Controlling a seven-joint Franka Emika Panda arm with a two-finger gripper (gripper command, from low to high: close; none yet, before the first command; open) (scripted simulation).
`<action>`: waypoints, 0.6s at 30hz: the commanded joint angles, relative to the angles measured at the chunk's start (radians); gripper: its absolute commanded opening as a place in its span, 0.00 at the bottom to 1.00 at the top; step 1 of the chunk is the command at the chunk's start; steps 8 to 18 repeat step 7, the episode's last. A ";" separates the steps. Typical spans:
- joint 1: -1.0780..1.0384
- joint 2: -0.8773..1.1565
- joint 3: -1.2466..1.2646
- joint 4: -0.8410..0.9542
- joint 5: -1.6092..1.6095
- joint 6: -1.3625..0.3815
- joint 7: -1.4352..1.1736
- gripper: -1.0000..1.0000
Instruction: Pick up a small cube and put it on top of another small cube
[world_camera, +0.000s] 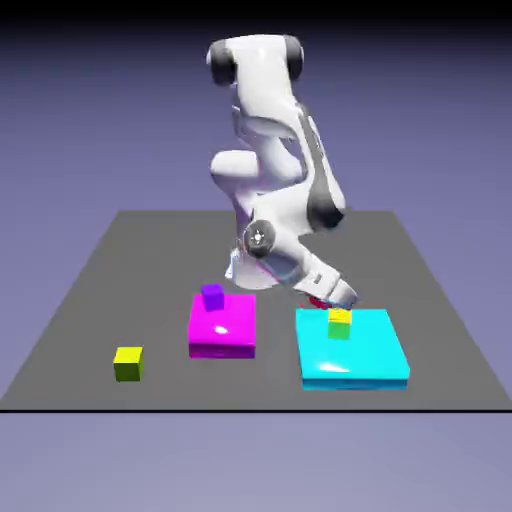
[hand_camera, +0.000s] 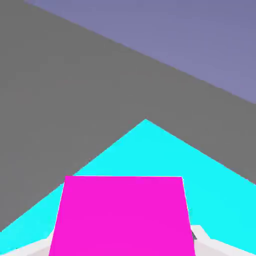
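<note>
The small crimson cube (hand_camera: 122, 215) fills the bottom of the hand view, large and pink-red, with my gripper (hand_camera: 122, 246) shut on it; pale fingertips (hand_camera: 202, 236) peek out beside it. In the exterior view only a red sliver of that cube (world_camera: 318, 302) shows under my gripper (world_camera: 323, 298), low at the far edge of the cyan slab. The other small cube (world_camera: 340, 323), with a yellow top and green-tinted sides, stands on the slab's far part, just in front of the gripper. It is out of the hand view.
The cyan slab (world_camera: 370, 360) lies toward the exterior view's right, and a corner of this slab (hand_camera: 150, 150) shows behind the held cube. A purple cube (world_camera: 212, 295) sits on a magenta slab (world_camera: 222, 335). A yellow cube with olive sides (world_camera: 128, 363) stands at the left.
</note>
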 joint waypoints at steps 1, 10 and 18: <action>0.013 0.023 0.008 -0.018 0.016 0.044 -0.011 0.00; 0.011 0.021 0.007 -0.017 0.015 0.041 -0.010 1.00; 0.011 0.021 0.007 -0.017 0.015 0.041 -0.010 1.00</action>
